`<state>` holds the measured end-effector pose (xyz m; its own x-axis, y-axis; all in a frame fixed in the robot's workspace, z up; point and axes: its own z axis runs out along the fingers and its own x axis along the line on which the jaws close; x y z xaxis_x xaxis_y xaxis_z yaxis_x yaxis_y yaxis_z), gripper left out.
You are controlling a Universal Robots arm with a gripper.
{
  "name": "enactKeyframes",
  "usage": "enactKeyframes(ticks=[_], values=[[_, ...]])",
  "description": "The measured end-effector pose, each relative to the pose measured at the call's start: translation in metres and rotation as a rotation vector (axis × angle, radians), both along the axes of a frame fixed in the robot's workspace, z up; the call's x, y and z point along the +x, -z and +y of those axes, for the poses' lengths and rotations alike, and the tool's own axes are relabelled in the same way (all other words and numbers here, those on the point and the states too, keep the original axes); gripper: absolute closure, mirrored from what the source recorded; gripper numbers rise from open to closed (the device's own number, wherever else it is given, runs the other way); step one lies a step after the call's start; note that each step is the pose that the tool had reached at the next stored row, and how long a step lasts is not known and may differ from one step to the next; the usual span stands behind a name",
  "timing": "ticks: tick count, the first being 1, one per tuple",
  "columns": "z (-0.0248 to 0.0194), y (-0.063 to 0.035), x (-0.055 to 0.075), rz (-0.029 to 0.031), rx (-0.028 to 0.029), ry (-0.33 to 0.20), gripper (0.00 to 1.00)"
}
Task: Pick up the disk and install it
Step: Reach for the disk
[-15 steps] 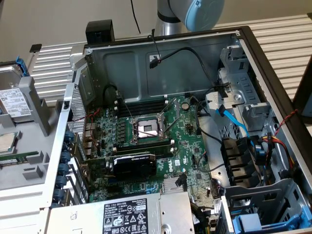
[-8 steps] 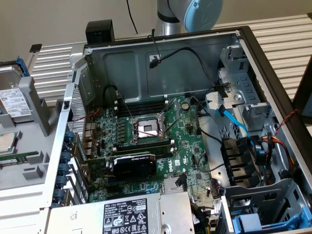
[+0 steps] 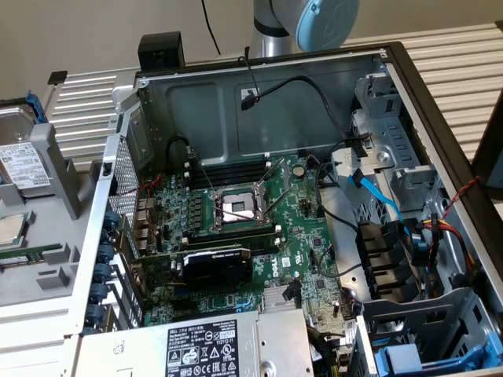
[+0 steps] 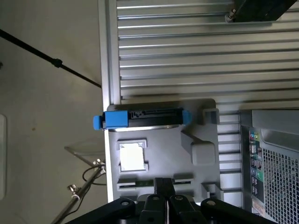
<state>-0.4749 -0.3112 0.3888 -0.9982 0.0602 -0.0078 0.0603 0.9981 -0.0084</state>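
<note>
The disk (image 4: 142,119) stands on its edge in a slot of the grey holder tray (image 4: 163,144). It is a silver drive in a blue plastic carrier, with its dark side and blue ends facing the wrist camera. In the exterior view the disk (image 3: 17,157) leans at the far left, its white label showing. My gripper (image 4: 163,181) hangs above the near edge of the tray, apart from the disk. Its black fingers (image 4: 159,186) are pressed together, shut on nothing.
A small square silver chip (image 4: 131,156) lies in the tray beside the disk. The open computer case (image 3: 393,71) holds the motherboard (image 3: 236,228), loose cables and a blue-fronted drive bay (image 3: 416,357) at its lower right. The robot arm (image 3: 306,20) stands behind the case.
</note>
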Motion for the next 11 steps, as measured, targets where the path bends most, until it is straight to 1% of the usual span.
enactKeyframes(ticks=[11], values=[[0.0, 0.0, 0.0, 0.0, 0.0, 0.0, 0.89]])
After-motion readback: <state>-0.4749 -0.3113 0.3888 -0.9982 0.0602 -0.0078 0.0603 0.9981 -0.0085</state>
